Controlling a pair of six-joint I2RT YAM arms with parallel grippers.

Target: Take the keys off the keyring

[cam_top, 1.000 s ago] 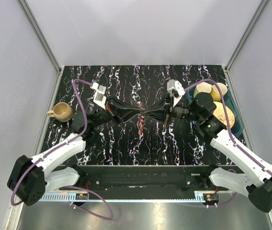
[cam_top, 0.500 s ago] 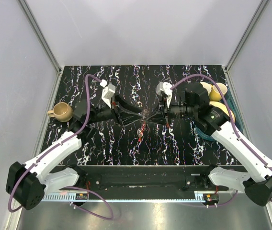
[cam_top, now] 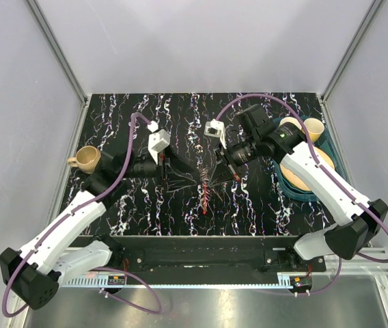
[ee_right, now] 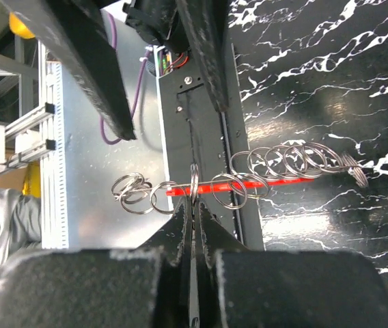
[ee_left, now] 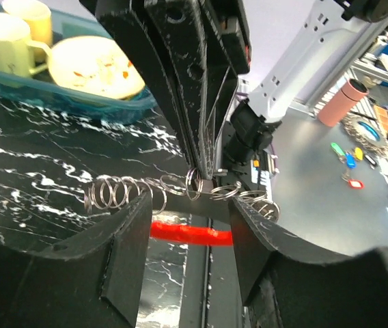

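Here, right gripper (ee_right: pixel 192 205) jaws clamped on one keyring (ee_right: pixel 192 179) in a chain of silver rings (ee_right: pixel 276 167), red piece (ee_left: pixel 190 233) alongside, held above the tabletop (ee_right: pixel 317 68), left gripper (ee_left: pixel 194 208) jaws apart just beside.

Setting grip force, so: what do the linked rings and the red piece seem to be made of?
The linked rings look like thin polished steel wire: silver glints, coiled like split rings. The red piece looks like plastic or a coating: even saturated red, dull sheen, no metallic sparkle; which, I cannot tell.
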